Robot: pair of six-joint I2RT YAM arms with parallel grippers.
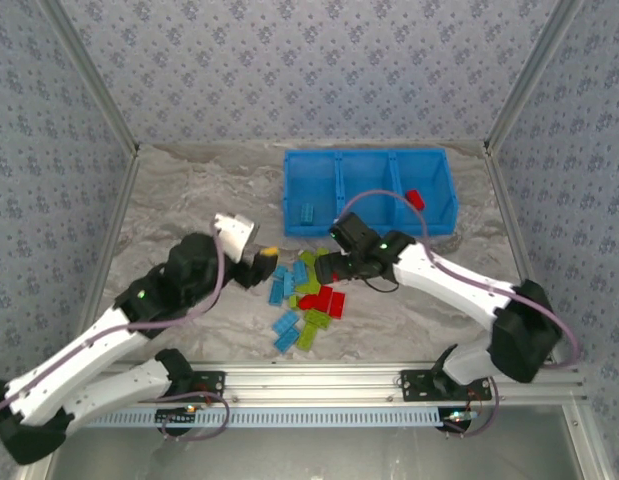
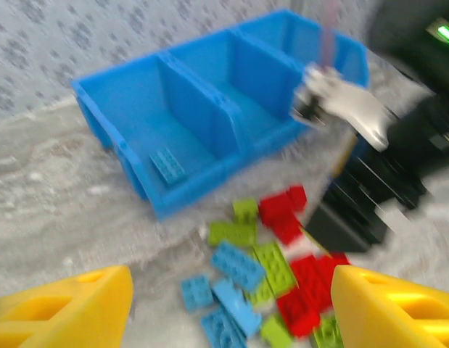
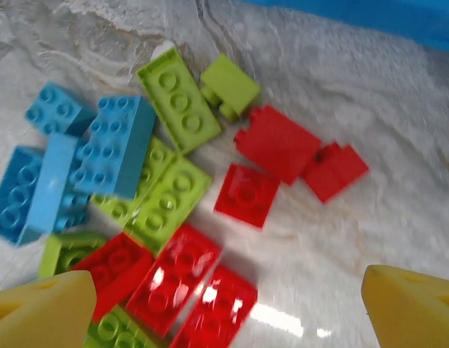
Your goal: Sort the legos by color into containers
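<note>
Sorting under way: legos (image 1: pixel 307 300) lie heaped at the middle of the tabletop (image 1: pixel 189 190), near the tray (image 1: pixel 361 155) at the far edge. One blue brick (image 1: pixel 307 212) sits in the left compartment (image 1: pixel 314 185), one red brick (image 1: pixel 414 198) in the right compartment (image 1: pixel 434 185). The right arm (image 1: pixel 429 265) hangs over the heap, jaws wide and empty; the left arm (image 1: pixel 139 300), beside the heap, likewise. Next, likely: descend and close on one brick.

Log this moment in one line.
left gripper open | right gripper open over pile of blue, green, red studded plastic bricks | bright blue plastic tray: light blue brick left compartment, red brick right compartment
</note>
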